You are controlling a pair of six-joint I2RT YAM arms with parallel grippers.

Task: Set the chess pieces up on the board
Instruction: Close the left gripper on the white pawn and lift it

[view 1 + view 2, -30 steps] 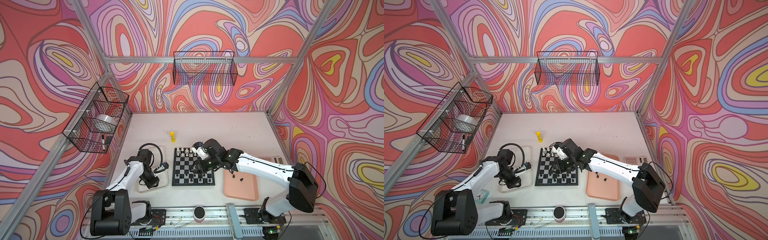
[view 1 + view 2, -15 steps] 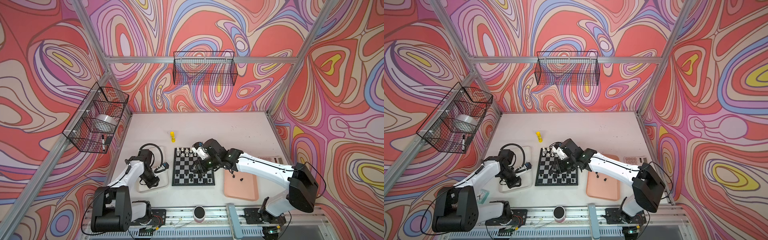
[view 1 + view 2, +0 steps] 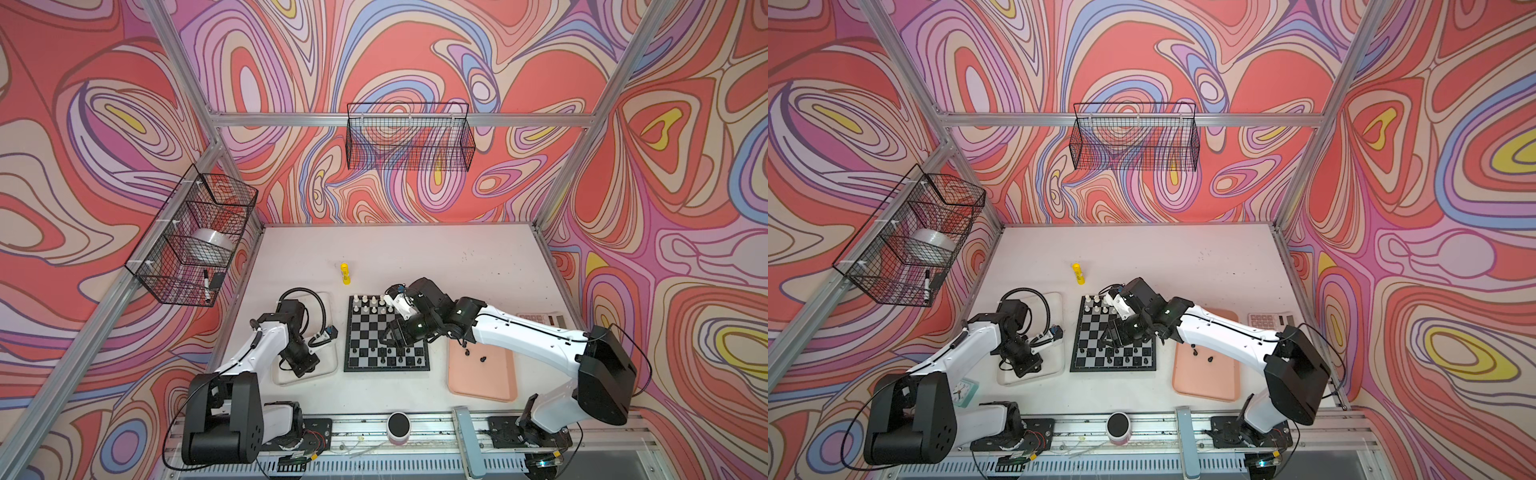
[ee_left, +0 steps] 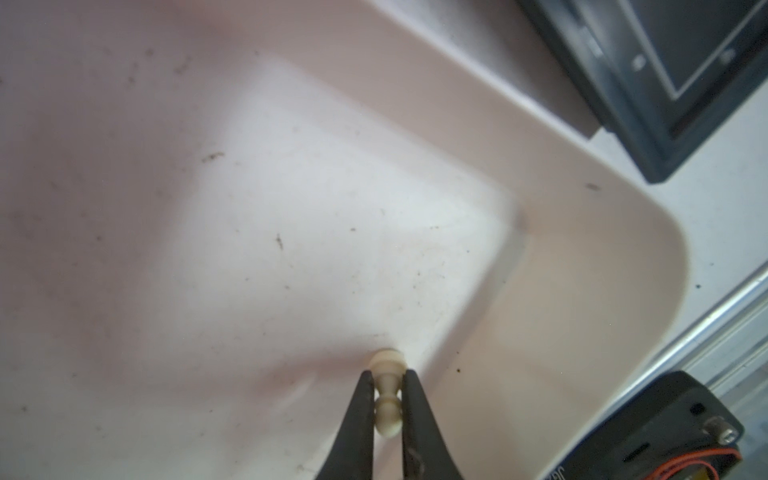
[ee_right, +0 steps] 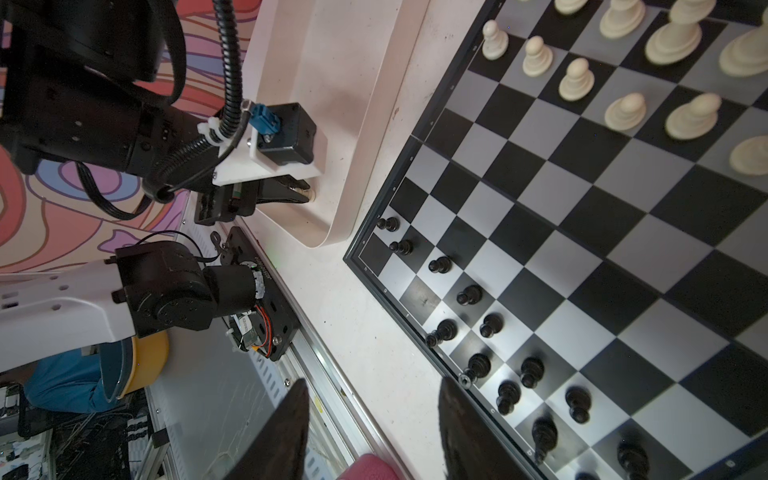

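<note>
Left fingers pinch cream pawn in whitish tray; right fingers half-spread, empty, over board

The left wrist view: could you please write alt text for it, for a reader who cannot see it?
The left claw pinches a cream-white pawn by its slim waist between two black fingers, over the scuffed floor of a whitish tray. The tray's rounded corner and the pale table show beyond.
</note>
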